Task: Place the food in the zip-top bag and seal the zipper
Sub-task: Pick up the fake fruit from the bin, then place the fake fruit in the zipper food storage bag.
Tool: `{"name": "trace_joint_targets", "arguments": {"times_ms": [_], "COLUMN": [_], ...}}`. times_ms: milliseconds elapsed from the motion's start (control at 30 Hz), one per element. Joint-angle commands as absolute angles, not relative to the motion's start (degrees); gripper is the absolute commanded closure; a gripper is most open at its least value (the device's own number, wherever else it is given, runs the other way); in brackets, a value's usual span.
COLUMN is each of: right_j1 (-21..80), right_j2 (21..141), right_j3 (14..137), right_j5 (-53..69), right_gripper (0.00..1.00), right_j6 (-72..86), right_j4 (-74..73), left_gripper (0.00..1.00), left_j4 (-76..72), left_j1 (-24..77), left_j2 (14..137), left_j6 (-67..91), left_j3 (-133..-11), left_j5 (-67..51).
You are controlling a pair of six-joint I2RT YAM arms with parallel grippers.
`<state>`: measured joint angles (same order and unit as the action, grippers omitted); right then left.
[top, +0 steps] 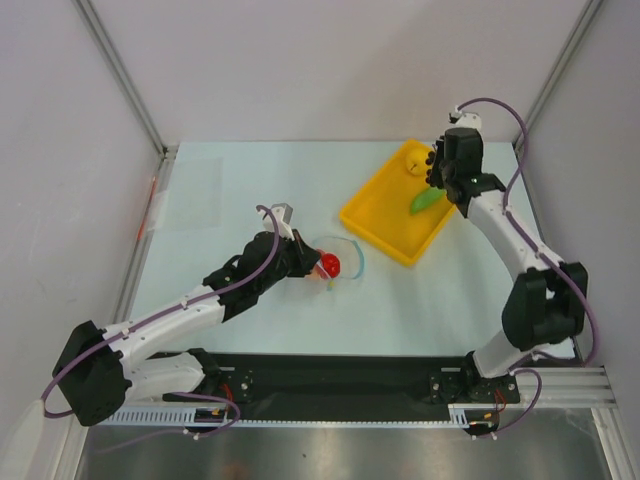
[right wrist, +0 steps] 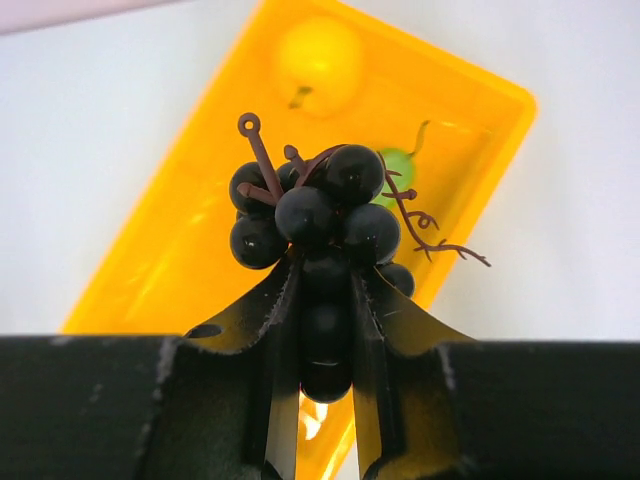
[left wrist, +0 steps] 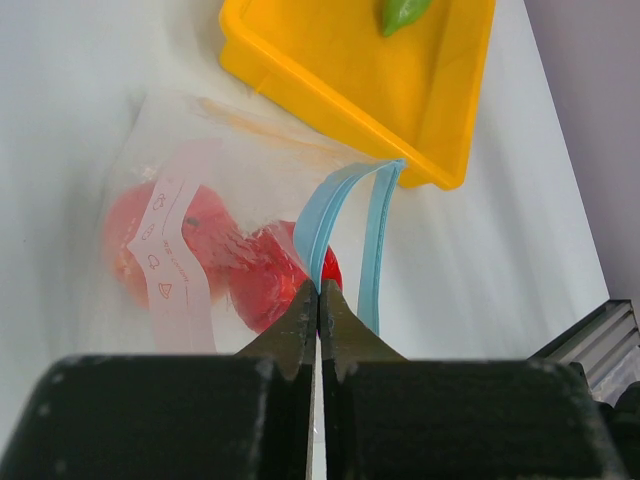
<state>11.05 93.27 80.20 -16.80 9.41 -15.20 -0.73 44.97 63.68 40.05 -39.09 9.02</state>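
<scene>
My left tool (left wrist: 318, 300) is pinched together on the zipper (left wrist: 325, 215), zip-top bag (left wrist: 200, 150) lower left of the yellow tray (left wrist: 330, 95); my right tool (right wrist: 325, 330) clamps the grape bunch (right wrist: 320, 215) above it; risk: narrow mouth, so the grapes may snag and spill onto the desk (top: 250, 320).

A pale, faintly mint tabletop (top: 300, 310) is enclosed on three sides by plain grey-lilac panels: a back wall (top: 330, 60), a left wall (top: 50, 200) and a right wall (top: 612, 150). The rear corners are marked by two slanting aluminium posts, one on the left (top: 120, 72) and one on the right (top: 560, 70). A black mat (top: 340, 372) is laid along the near edge, and a slotted silver rail (top: 340, 423) is fixed in front of it. A brushed metal surface (top: 350, 455) is seen below. Soft, even light is cast, and only faint shadows are left.
</scene>
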Motion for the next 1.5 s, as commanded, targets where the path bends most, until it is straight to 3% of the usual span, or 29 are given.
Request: {"name": "trace_joint_targets", "arguments": {"times_ms": [0,233,533,867,1133,1467], "right_j1": [13.87,24.76,35.15,38.06,38.32,36.39], "right_j2": [84.3,70.15,57.22,60.55,65.74,67.23], "right_j3": [75.51,65.93,47.82,42.54,42.97,41.57], "right_j5": [-10.48,-1.25,13.08,28.56,31.02,25.59], "right_gripper": [0.89,0.89,0.88,0.88,0.88,0.9], "right_j6": [13.09,14.24,11.34,10.64,7.65,4.84], "right_j4": [-11.25,-7.74,7.99,17.83,18.03,13.36], "left_gripper": [1.0,1.0,1.0,1.0,1.0,1.0], "left_j4": [-2.11,-1.85,-1.23,-1.32,-1.67,-5.88], "left_j1": [44.65,44.65,44.65,44.65,44.56,40.97], "left_j2": [62.4,62.66,63.28,63.1,60.04,59.49], "left_j6": [39.73,39.64,39.29,40.34,42.27,47.63], "left_j3": [-39.99,-40.25,-40.87,-41.22,-41.84,-39.73], "left_j5": [8.53,8.35,7.82,4.75,-3.15,-10.71]}}
